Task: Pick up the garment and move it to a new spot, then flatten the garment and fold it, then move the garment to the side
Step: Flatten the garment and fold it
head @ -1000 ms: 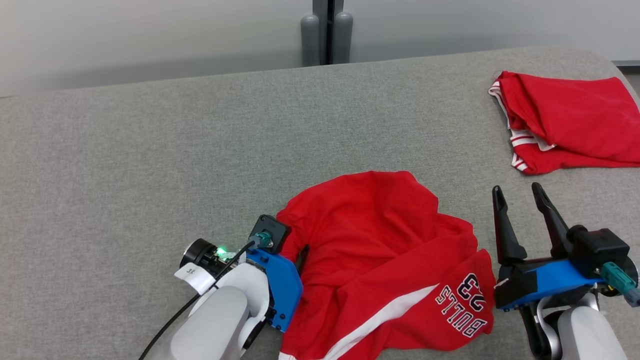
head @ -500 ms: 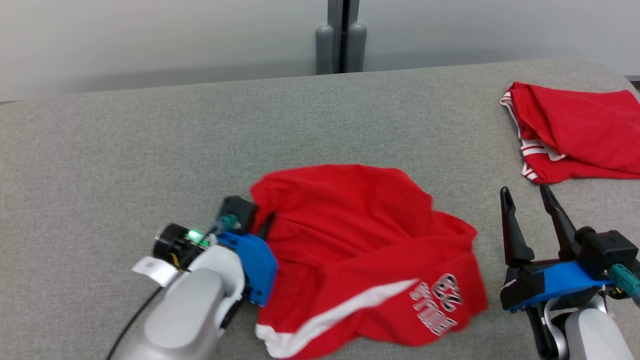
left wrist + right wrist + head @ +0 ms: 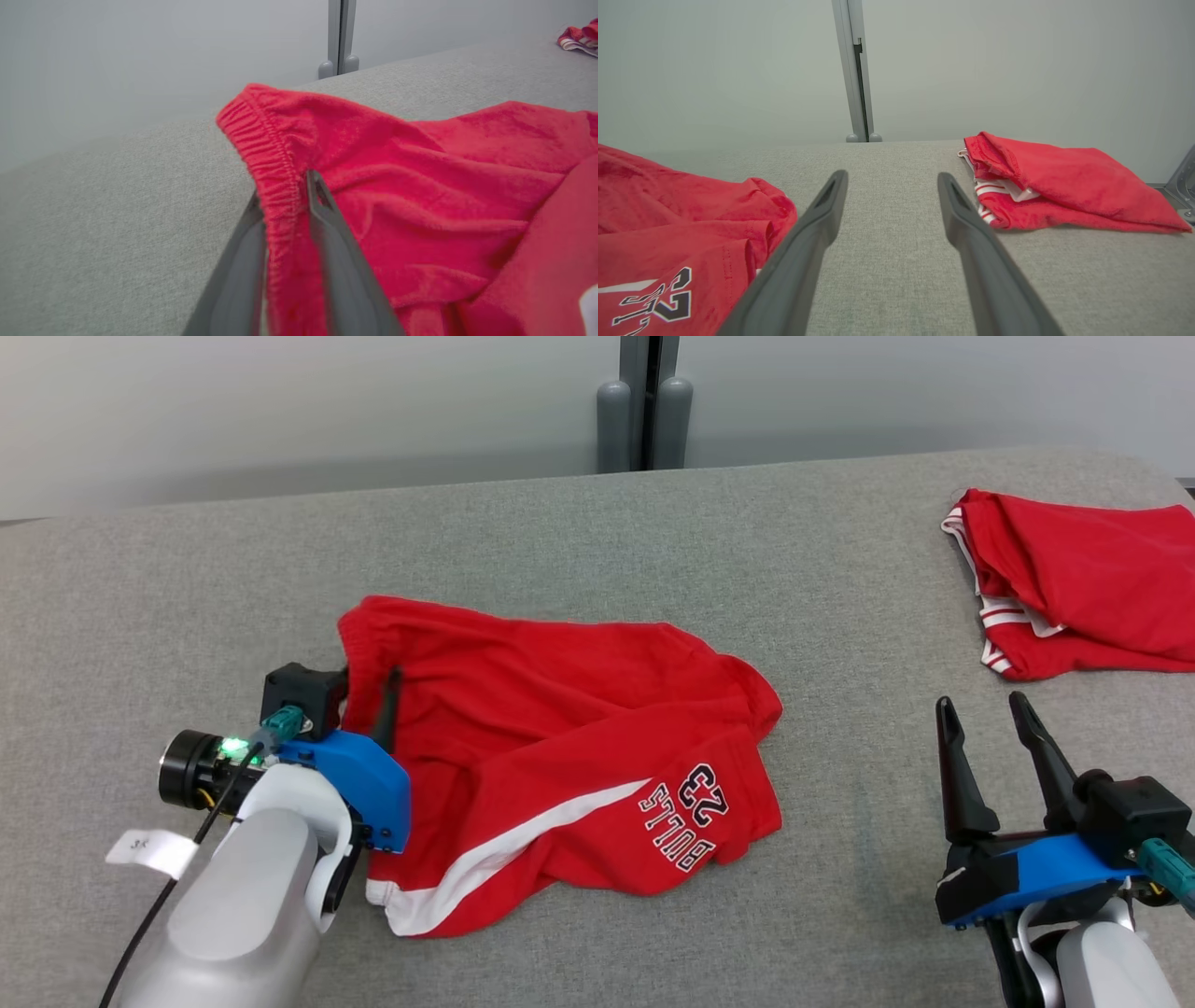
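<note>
writing: the garment carries a dark, white-edged print reading "bulls 23". it sits on the panel nearest the robot and is upside down in the head view. a white stripe runs diagonally beside it down to the hem. part of the same print shows at the lower left of the right wrist view. a white tag on the left arm's cable bears small characters, too small to read with certainty.

surroundings: the garment is red. it lies rumpled and partly spread on the grey tabletop, left of centre in the head view. a second garment, red with white-striped trim, lies folded at the far right edge, well apart from the first. a grey post stands behind the tabletop against a pale wall.

left hand: low at the garment's left end, pinched on the elastic waistband, one finger on each side of the fabric. the waistband corner rises past the fingertips. a green light is lit at the wrist.

right hand: at the lower right of the head view, fingers pointing away from the robot and spread wide with nothing between them. it is over bare tabletop between the two garments and touches neither.
</note>
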Motion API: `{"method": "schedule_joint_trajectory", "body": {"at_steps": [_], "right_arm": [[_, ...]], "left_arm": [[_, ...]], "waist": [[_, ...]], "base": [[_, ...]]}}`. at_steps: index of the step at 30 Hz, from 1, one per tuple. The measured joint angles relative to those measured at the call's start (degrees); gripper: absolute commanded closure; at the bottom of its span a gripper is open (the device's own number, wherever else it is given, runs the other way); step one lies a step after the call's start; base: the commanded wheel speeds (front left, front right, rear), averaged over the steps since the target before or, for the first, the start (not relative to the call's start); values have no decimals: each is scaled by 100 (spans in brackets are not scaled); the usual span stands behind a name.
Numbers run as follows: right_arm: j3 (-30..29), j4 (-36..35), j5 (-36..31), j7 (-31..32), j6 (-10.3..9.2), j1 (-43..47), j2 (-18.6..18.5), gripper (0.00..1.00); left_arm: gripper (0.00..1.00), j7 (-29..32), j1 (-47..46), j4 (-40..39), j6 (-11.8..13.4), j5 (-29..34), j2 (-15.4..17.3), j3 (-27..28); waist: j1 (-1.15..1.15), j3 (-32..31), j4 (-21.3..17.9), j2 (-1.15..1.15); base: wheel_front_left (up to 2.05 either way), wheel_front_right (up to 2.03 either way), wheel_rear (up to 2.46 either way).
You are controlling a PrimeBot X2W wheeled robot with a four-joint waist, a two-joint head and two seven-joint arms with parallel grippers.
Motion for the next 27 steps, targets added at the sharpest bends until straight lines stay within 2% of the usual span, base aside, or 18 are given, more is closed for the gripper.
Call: {"method": "schedule_joint_trajectory", "body": {"at_steps": [11, 14, 20, 27], "right_arm": [[-2, 38, 7, 2, 0, 69, -2, 0], [14, 46, 7, 12, 0, 121, -1, 0], [35, -2, 7, 70, 0, 258, 7, 0], [23, -70, 8, 125, 0, 461, 25, 0]], "left_arm": [[0, -961, 503, -259, 333, -138, -134, 308], [0, -1013, 752, -604, 455, -165, -133, 502], [0, -1029, 1455, -1812, 701, 64, -132, 1065], [0, -1031, 2317, -2791, 798, 407, -260, 1631]], "waist": [[0, -229, 169, 0], [0, -331, 254, 0], [0, -475, 424, 0], [0, -576, 588, 0]], "base": [[0, 0, 0], [0, 0, 0], [0, 0, 0], [0, 0, 0]]}}
